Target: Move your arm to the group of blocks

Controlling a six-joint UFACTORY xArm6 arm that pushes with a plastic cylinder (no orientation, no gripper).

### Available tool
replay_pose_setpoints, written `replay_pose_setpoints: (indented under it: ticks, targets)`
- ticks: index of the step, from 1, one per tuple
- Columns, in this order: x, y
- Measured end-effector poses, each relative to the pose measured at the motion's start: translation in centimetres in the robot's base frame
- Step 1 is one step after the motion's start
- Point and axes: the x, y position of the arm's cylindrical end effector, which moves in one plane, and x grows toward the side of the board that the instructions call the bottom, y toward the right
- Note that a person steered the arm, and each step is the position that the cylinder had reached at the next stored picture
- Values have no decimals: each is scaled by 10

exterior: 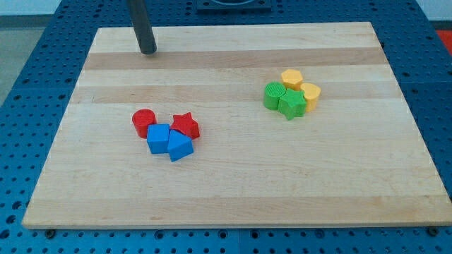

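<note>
- Nearest the camera, the light wooden surface (233,190) is lying bare along the view's bottom edge, resting on a blue perforated base (21,42).
- Just above that bare strip, left of centre, four blocks are sitting bunched together: a blue triangular block (179,146) lowest, a blue cube (159,137) touching it on the view's left, a red cylinder (143,123) above the cube, and a red star (186,125) above the triangular one.
- Further up and toward the view's right, a second cluster is sitting well apart from the first: a green rounded block (274,95) and a green star (292,104) pressing side by side, with a yellow hexagonal block (291,78) above them and a yellow rounded block (310,94) touching on the right.
- My tip (147,51) is resting at the view's top left, well apart from both groups, standing above the red and blue cluster and touching no block.
- As the end effector, the rod is carrying no jaws and is gripping nothing.
</note>
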Motion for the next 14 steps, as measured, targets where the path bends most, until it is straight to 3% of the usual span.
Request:
replay_pose_setpoints:
  ticks: [1,2,4,7,12,14]
  targets:
    - [0,0]
    - [5,37]
    - [13,162]
    - [13,169]
    - [82,142]
    - [129,111]
